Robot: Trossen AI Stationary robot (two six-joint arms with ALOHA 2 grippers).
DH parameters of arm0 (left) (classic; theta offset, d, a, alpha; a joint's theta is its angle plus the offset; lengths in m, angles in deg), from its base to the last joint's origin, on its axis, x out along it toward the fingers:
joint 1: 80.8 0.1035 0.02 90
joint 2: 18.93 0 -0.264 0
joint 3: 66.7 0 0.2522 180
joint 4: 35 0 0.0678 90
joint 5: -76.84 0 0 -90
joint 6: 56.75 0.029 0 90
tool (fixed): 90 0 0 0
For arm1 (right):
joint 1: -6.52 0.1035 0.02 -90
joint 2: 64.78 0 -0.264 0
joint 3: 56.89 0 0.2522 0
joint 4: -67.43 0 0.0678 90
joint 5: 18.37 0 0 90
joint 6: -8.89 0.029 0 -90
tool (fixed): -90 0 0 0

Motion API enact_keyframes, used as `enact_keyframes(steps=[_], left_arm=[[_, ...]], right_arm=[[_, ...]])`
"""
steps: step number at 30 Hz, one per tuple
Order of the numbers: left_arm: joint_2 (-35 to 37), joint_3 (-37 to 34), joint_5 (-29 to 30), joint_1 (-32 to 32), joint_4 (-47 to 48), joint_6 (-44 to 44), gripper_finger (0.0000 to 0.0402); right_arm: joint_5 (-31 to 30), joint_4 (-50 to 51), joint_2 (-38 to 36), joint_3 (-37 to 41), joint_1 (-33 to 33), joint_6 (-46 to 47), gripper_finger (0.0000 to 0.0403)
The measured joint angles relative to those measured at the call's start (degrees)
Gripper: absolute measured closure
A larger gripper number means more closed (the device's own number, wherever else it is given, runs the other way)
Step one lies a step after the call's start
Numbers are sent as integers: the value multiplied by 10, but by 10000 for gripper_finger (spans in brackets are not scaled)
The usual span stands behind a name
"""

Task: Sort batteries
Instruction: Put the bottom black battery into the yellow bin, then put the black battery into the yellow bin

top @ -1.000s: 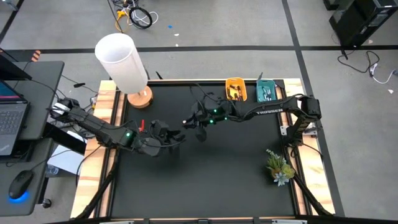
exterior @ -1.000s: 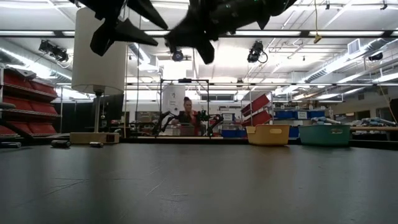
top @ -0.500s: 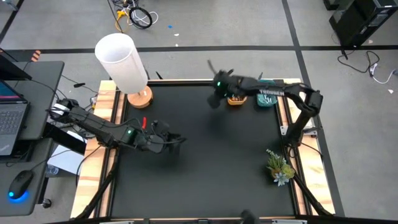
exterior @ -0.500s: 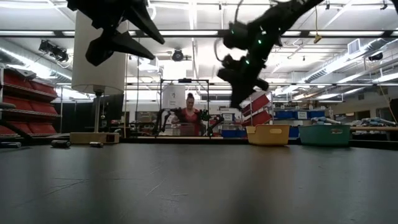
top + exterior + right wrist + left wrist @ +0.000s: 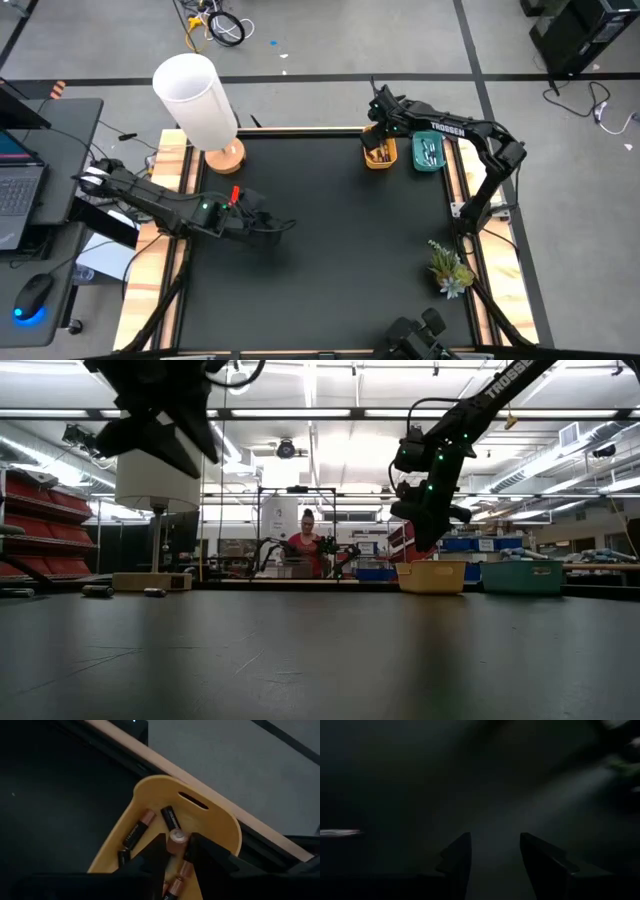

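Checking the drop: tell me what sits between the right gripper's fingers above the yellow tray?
A battery, end-on, over the yellow tray, in the right wrist view.

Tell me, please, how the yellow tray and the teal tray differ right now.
The yellow tray sits left of the teal tray in the high view. The right hand hovers over the yellow tray, not the teal one. The yellow tray holds copper-topped batteries; the teal tray's contents look pale. Both sit at the table's far edge.

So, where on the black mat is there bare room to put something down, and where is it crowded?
The black mat lies bare across its middle and front, between the left tool and the small plant. It is crowded at the far right corner: the right tool hangs over the yellow tray of batteries, beside the teal tray.
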Motion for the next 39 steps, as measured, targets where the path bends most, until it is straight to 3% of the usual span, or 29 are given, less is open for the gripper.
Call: enact_keyframes(steps=[4, 7, 11, 15, 23, 30, 39], left_arm=[[0, 33, -33, 27, 124, -5, 220], [0, 38, -109, 70, 187, 20, 220], [-3, 38, -221, 153, 216, 123, 220], [-4, 20, -292, 248, 228, 197, 220], [-47, 11, -351, 384, 303, 317, 220], [-163, 22, -357, 395, 415, 461, 220], [-203, 42, -254, 369, 419, 678, 220]], right_arm=[[1, -4, 0, 5, 4, -12, 290], [14, -14, 0, 6, 9, -17, 285], [33, -42, -19, 6, 34, -21, 284], [56, -74, -47, 6, 87, -23, 284], [120, -145, -70, 6, 221, -9, 285], [118, -145, -75, 6, 314, -8, 280], [87, -143, -82, 6, 361, 2, 280]])
